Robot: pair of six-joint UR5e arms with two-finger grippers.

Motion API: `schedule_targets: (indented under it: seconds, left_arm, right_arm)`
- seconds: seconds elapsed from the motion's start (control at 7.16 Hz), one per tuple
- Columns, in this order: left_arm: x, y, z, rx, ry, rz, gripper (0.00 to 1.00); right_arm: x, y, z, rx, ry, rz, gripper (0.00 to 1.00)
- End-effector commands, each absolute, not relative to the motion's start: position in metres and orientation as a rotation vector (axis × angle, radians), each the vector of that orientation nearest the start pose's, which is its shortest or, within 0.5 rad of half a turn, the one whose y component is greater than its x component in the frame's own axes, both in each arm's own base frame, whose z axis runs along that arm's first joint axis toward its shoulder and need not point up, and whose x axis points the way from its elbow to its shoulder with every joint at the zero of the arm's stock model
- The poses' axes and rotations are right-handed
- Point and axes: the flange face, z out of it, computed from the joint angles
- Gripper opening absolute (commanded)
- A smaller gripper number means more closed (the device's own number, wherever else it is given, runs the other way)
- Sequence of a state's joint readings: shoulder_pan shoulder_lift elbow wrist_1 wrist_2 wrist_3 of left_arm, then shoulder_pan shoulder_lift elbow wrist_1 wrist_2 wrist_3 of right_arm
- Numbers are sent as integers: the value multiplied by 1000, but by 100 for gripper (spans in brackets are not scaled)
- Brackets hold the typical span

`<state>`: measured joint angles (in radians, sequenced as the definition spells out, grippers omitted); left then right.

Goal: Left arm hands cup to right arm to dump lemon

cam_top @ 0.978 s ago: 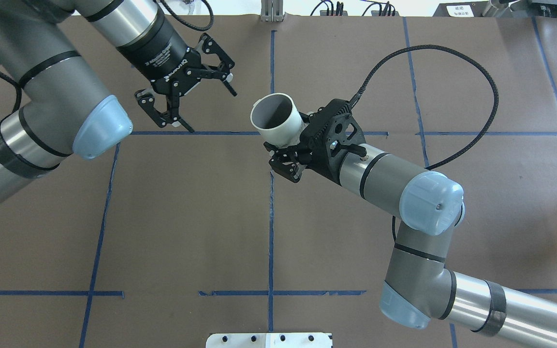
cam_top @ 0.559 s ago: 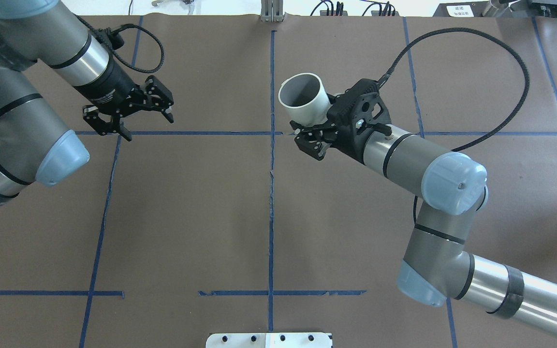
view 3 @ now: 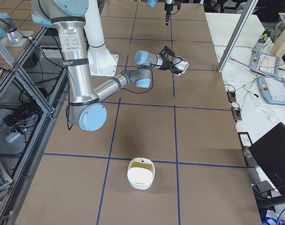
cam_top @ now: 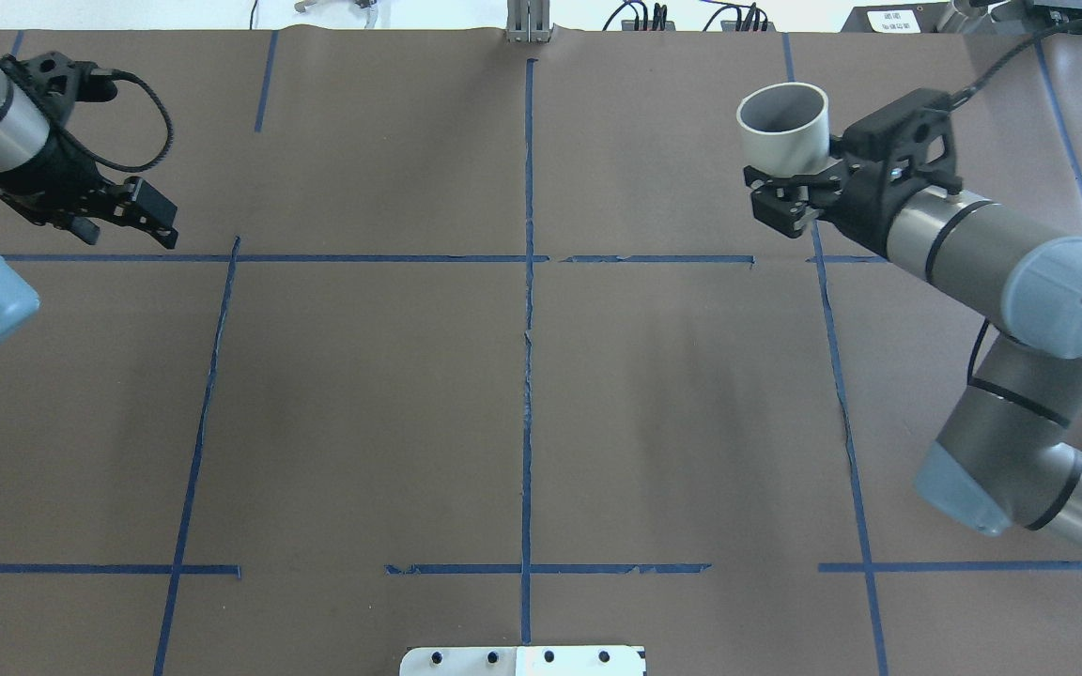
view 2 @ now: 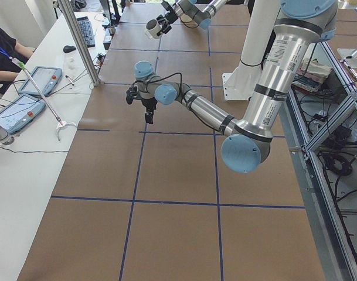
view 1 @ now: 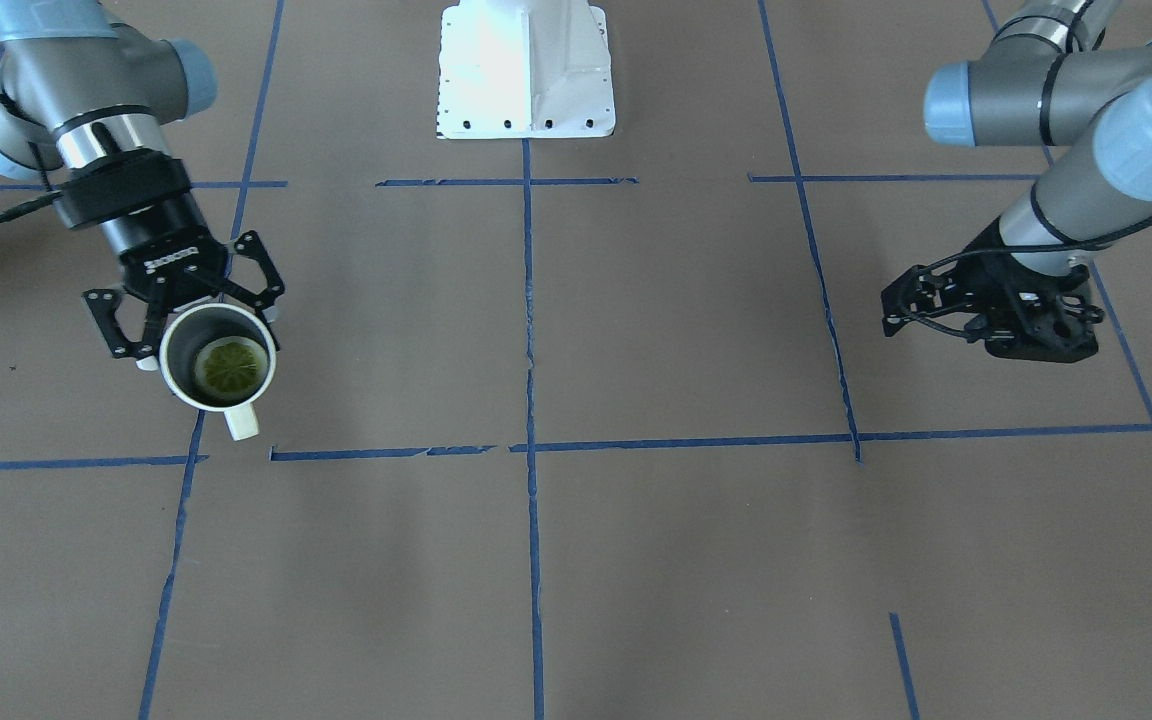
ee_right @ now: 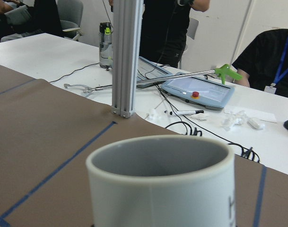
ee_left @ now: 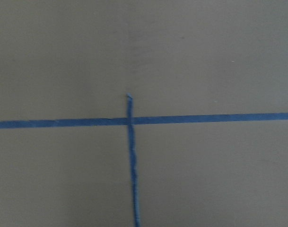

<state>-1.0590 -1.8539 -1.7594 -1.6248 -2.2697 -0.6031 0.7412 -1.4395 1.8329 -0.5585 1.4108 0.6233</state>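
pinching the cup (view 1: 236, 322) are right fingers (view 1: 114, 330), its lemon (view 1: 231, 368) hidden overhead; left fingers (cam_top: 151, 211) are spread.

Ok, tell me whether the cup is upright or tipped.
Upright. The cup's mouth faces up toward the overhead camera, its rim sits level in the right wrist view, and the lemon lies inside it.

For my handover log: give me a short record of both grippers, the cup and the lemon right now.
right gripper: shut around the cup
cup: upright, mouth up, handle pointing away from the robot
lemon: inside the cup, not yet dumped
left gripper: open, empty, far from the cup
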Motion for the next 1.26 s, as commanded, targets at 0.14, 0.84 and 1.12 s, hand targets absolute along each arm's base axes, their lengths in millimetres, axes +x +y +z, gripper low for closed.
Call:
schedule_targets:
  seconds: [0.14, 0.84, 1.12]
  left_arm:
    - [183, -551, 442, 78, 810, 96, 100]
    - [185, -551, 434, 41, 805, 43, 100]
    - [186, -551, 433, 41, 805, 43, 100]
  right_arm:
    - [-167, -423, 438, 1077, -821, -42, 2]
    - [-15, -299, 664, 1036, -996, 199, 3]
    - [8, -258, 714, 1001, -1119, 341, 3]
